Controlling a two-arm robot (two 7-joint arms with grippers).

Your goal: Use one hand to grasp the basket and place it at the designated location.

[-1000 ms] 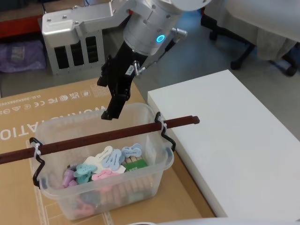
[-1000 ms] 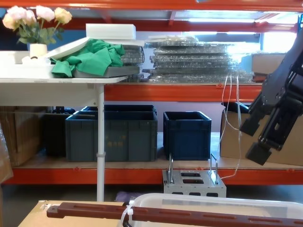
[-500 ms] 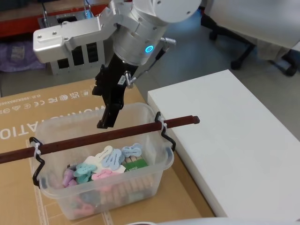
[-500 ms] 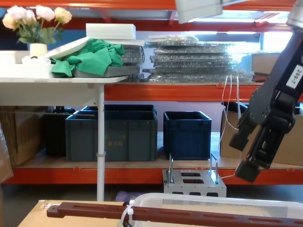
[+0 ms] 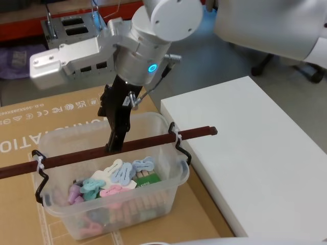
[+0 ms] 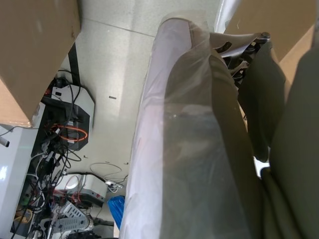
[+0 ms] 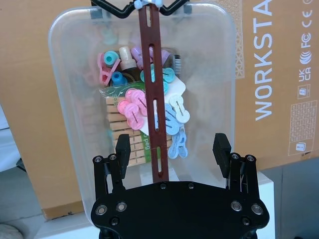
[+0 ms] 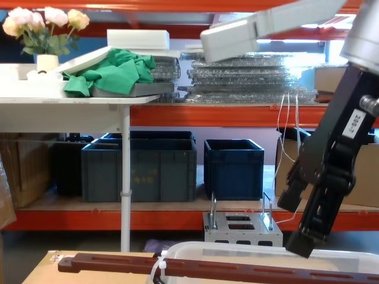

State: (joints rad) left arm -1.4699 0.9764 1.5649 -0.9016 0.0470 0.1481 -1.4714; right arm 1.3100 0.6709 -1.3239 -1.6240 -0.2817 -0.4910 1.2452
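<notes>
The right gripper (image 7: 172, 147) hovers wide open and empty, straddling the handle (image 7: 155, 99) of the basket (image 5: 168, 190) at lower left of the head view. Closing too high could miss the handle; an off-centre pinch could tilt the basket.

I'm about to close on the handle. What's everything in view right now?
basket: one, translucent white, on the cardboard box
handle bar: one, dark red-brown, across the basket's top
clothes pegs: many, pink, blue, teal, inside the basket
cardboard box: one, brown, under the basket
slab: one, white, right of the basket
crates: at least two, dark blue, lower shelf behind
metal box: one, grey, below the crates
cloth: one, green, on the white table at left
flowers: one bunch, pale, in a white vase on that table
right gripper: one, black, open, lined up over the handle bar
</notes>
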